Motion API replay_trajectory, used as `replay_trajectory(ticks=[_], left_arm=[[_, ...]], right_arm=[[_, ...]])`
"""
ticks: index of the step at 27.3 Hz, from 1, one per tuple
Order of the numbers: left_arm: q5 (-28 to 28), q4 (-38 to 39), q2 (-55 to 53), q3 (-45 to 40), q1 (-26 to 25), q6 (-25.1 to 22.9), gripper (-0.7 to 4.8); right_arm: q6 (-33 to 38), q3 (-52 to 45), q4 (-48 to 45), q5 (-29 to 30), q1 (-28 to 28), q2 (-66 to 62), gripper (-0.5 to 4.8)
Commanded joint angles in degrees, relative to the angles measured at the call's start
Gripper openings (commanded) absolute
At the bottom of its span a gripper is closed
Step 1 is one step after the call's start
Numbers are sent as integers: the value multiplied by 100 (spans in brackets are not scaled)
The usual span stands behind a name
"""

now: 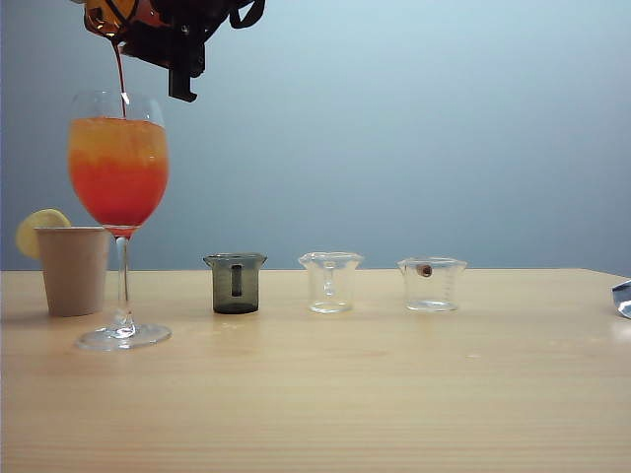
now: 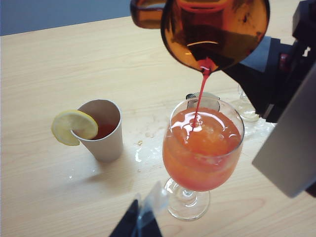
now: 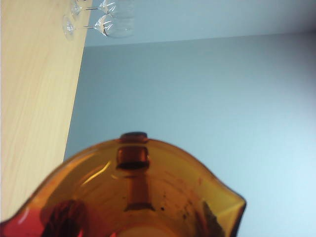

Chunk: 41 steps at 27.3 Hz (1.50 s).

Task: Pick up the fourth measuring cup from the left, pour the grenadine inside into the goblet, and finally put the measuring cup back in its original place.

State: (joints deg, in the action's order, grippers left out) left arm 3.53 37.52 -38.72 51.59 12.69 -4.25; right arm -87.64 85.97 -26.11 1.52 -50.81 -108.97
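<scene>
The right gripper (image 1: 182, 44), closed around the red-orange measuring cup (image 2: 215, 32), tips it above the goblet (image 1: 118, 197); a thin grenadine stream (image 2: 201, 91) falls in. Pouring is underway, the return remains. The left gripper is shut on nothing.

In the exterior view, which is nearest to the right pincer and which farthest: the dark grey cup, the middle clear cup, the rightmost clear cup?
From the right pincer, top left:
1. Smoky dark grey measuring cup, nearest.
2. Middle clear measuring cup.
3. Rightmost clear measuring cup, farthest.
</scene>
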Motion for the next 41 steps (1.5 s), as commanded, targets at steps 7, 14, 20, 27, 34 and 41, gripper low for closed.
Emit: replay_trajectory(ticks=[7, 14, 20, 27, 34, 41], left_arm=[[22, -35, 11, 13, 2, 9, -4], [22, -33, 11, 13, 2, 9, -4], [22, -35, 11, 13, 2, 9, -4], [22, -35, 11, 13, 2, 9, -4], [22, -33, 11, 13, 2, 9, -4], [22, -33, 11, 13, 2, 9, -4]], right_arm=[[-208, 37, -289, -7, -13, 48, 156], [-367, 37, -291, 13, -42, 48, 155], [-605, 35, -291, 11, -85, 48, 147], [-1058, 37, -291, 13, -96, 48, 147], [-1351, 37, -291, 59, -94, 48, 147], [-1508, 37, -293, 57, -92, 48, 147]])
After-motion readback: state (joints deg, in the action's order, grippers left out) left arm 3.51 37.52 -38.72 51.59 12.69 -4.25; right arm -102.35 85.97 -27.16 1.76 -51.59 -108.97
